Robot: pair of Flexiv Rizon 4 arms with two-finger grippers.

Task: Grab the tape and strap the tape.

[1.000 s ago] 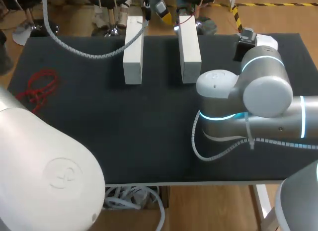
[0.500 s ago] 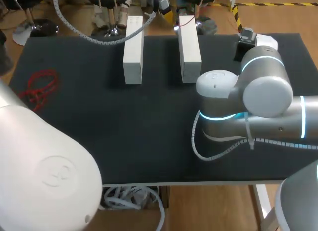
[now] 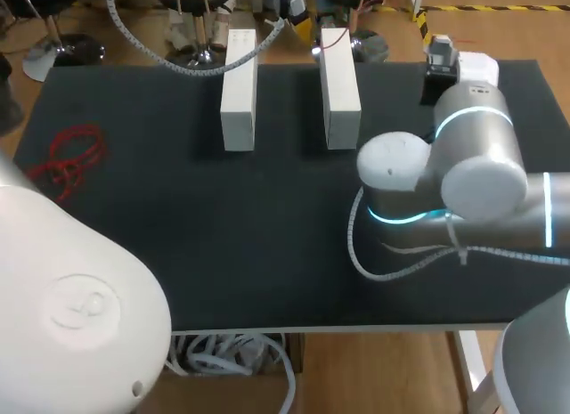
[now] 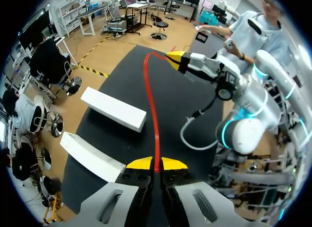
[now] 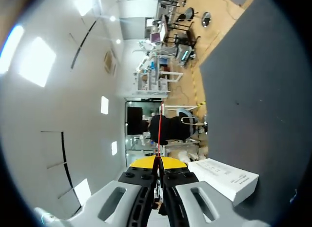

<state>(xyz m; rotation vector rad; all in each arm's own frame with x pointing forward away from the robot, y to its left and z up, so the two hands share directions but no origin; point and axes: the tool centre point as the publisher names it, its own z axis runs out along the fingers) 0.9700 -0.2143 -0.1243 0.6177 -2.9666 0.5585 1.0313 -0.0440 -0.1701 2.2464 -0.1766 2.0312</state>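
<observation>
The red tape is stretched between both grippers: it is grasped by the clenched left gripper and by the clenched right gripper. 2 white blocks are set toward 12 o'clock on the black surface, and a red cord bundle is seen at 9 o'clock.

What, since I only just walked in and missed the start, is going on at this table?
Both arms hold one thin red tape strung between them: the left gripper is shut on one end, the right gripper on the other, and it runs in a slight curve above the black table. It touches neither of the two white rectangular blocks lying side by side near the table's far edge. A loose tangle of red tape lies apart near the left edge.
</observation>
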